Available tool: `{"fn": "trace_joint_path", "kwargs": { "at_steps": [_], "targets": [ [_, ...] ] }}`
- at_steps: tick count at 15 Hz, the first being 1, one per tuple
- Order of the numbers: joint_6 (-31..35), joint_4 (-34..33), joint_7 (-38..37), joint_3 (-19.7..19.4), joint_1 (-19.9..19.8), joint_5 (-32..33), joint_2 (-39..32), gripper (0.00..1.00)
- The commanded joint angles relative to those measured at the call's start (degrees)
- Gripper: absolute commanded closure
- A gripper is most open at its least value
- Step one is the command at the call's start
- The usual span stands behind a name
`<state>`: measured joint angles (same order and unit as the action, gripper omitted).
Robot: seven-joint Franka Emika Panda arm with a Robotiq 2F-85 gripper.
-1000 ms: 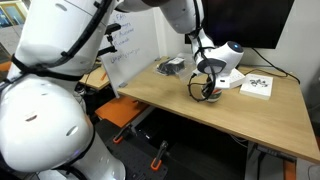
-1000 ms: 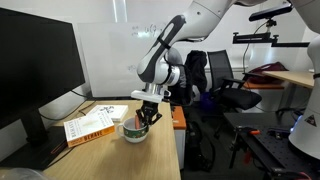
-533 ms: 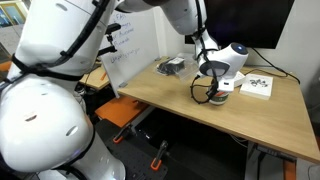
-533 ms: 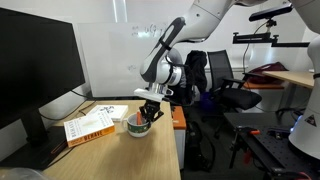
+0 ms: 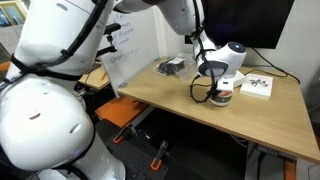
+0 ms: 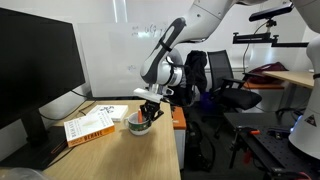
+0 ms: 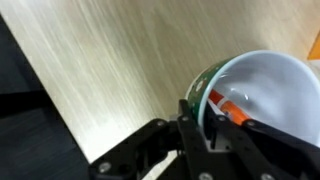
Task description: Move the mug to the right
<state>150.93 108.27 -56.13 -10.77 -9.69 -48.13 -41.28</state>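
One desk (image 5: 165, 95), wooden, carrying everything. One white box (image 5: 257, 86), lying flat. One hand (image 5: 213, 90), opening at the rim of the mug (image 5: 222, 98). One mug, just beside the box; whether it is lifted is unclear.

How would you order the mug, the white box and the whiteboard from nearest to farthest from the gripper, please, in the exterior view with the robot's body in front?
1. mug: right at the tips of the gripper.
2. box: just beside the mug, picture right.
3. whiteboard: far off, picture left.
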Motion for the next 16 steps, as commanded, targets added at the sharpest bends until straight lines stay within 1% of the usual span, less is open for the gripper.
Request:
{"fn": "trace_joint_path", "kwargs": {
  "at_steps": [1, 4, 6, 7, 8, 9, 11, 13, 15, 16],
  "targets": [
    [0.5, 1.5, -1.1, 0.0, 0.4, 0.3, 1.9, 0.49],
    [0.7, 3.2, -1.7, -0.4, 1.4, 0.8, 4.4, 0.27],
    [0.6, 5.0, -2.9, -1.1, 2.8, 2.0, 6.9, 0.12],
    [1.8, 6.7, -6.6, -3.3, 5.6, 4.8, 8.1, 0.06],
    [4.6, 8.3, -11.4, -5.7, 8.6, 8.3, 8.9, 0.0],
    [6.8, 9.7, -15.2, -7.2, 10.5, 11.6, 9.9, 0.0],
    [10.5, 12.7, -23.6, -11.1, 15.3, 20.1, 11.7, 0.0],
    [12.5, 14.8, -27.7, -12.6, 18.0, 25.5, 13.4, 0.0],
    [14.8, 16.3, -30.2, -13.2, 19.8, 28.9, 15.0, 0.0],
    [16.8, 16.9, -32.1, -14.2, 21.0, 30.5, 15.2, 0.0]
  ]
}}
